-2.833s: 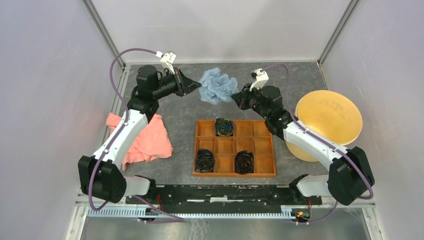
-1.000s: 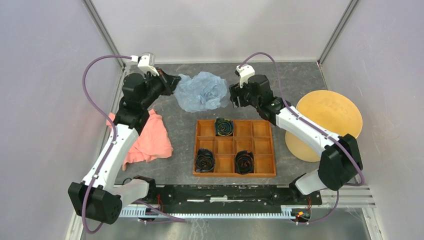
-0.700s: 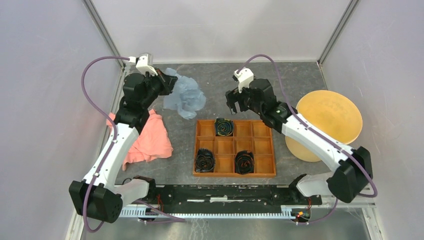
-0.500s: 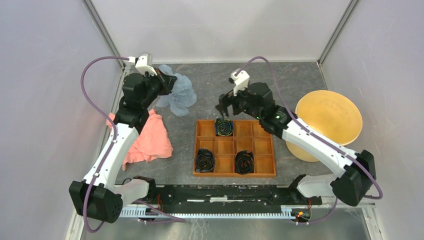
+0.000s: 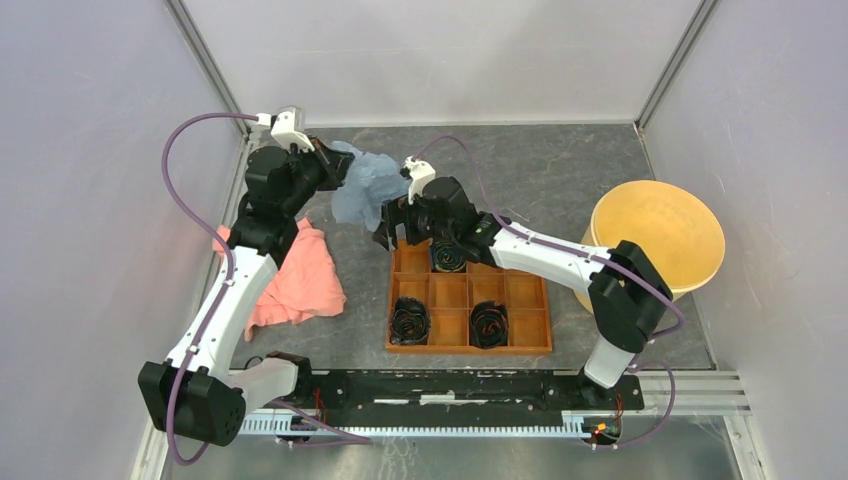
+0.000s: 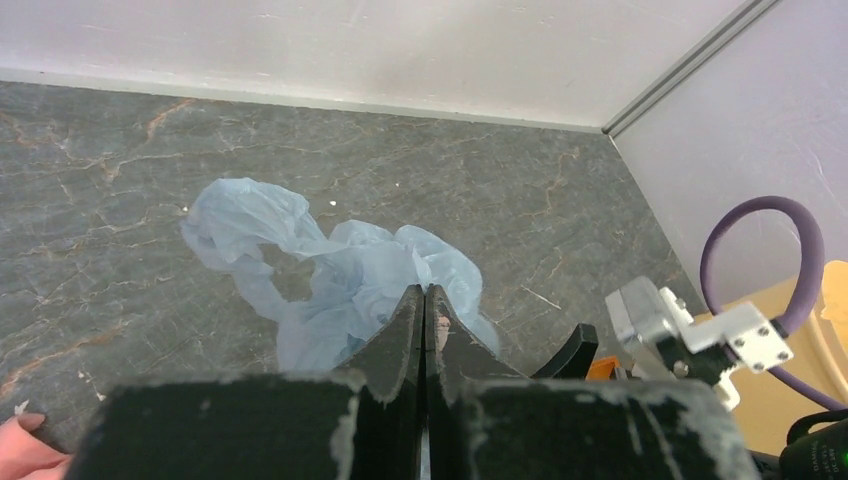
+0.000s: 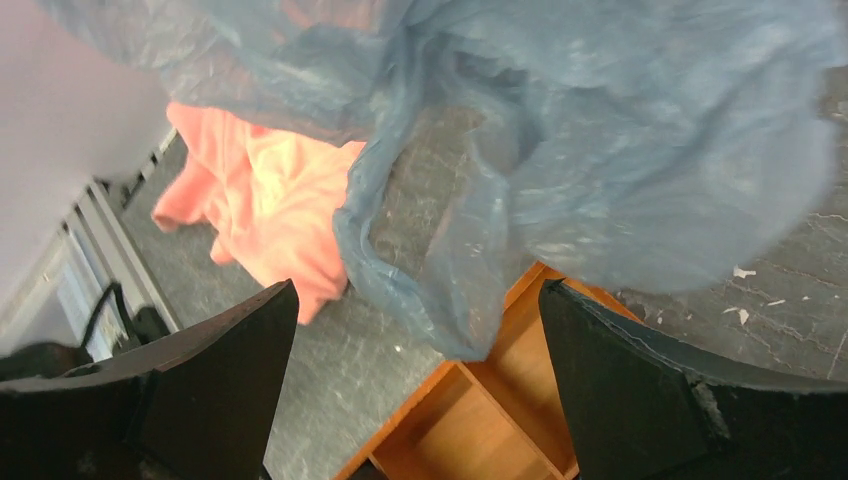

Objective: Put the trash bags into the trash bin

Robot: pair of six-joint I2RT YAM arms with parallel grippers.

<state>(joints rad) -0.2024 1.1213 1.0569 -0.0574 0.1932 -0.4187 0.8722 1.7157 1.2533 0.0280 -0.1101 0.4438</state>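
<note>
One pale blue trash bag, lifted above table, pinched between left gripper's pressed-together fingers. Right gripper spread wide under its hem, empty. Whole yellow bucket: overhead view only.

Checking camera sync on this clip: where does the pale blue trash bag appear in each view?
Top external: trash bag upper left of centre, beyond the orange tray's far left corner.
Left wrist: centre, at the tip of the left gripper pinching it.
Right wrist: fills the top and right.
Shared landmark: pink cloth, lower left from above, left-centre in right wrist, bottom-left corner sliver in left wrist.
</note>
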